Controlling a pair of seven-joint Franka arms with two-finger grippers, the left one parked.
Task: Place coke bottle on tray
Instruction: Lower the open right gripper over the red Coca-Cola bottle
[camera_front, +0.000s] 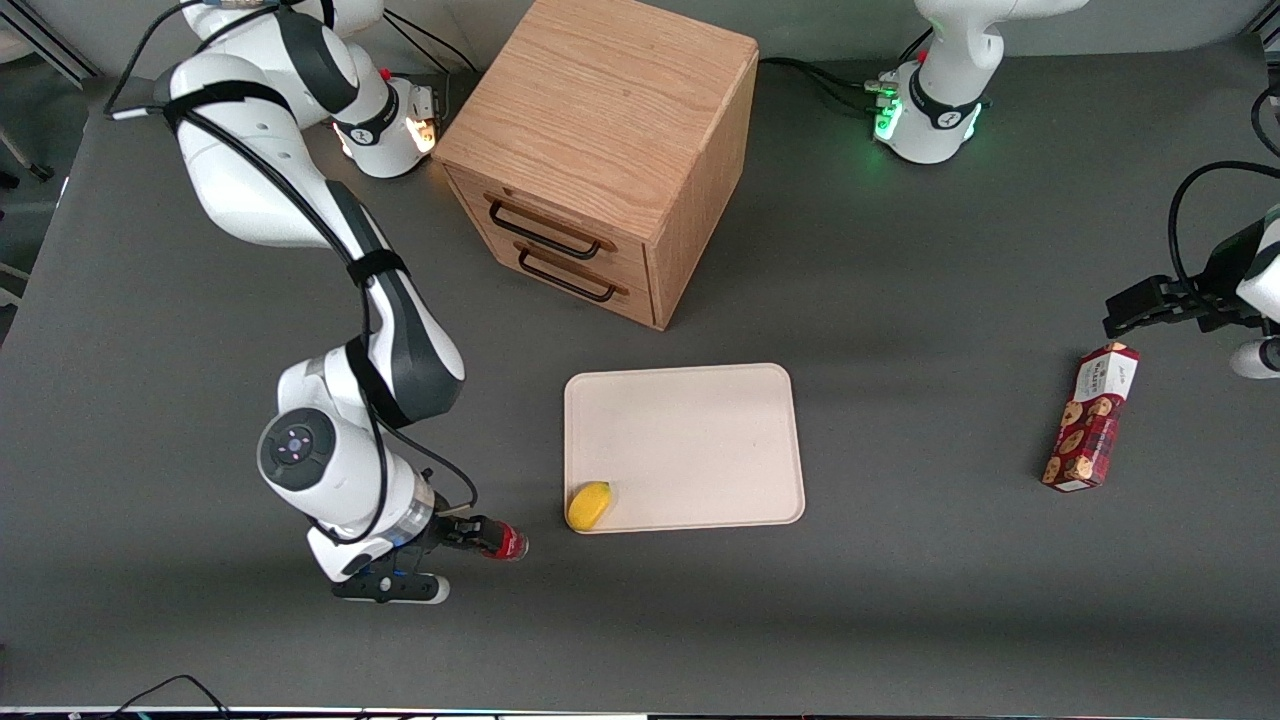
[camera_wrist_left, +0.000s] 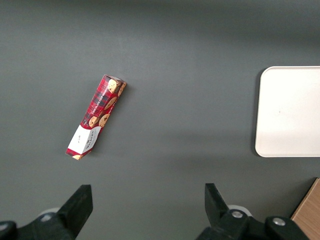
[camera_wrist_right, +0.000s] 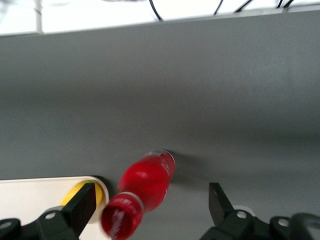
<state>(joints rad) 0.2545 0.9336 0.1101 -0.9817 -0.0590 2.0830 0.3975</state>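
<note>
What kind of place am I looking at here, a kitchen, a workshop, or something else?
Most likely a robotics lab test bench, not a kitchen. Robot arms are bolted to a plain grey table, the end effector hovers at a coke bottle beside a tray, and a small wooden cabinet stands as a prop.

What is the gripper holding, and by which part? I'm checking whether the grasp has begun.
Nothing. The gripper is open, its fingers standing apart on either side of the coke bottle without touching it.
</note>
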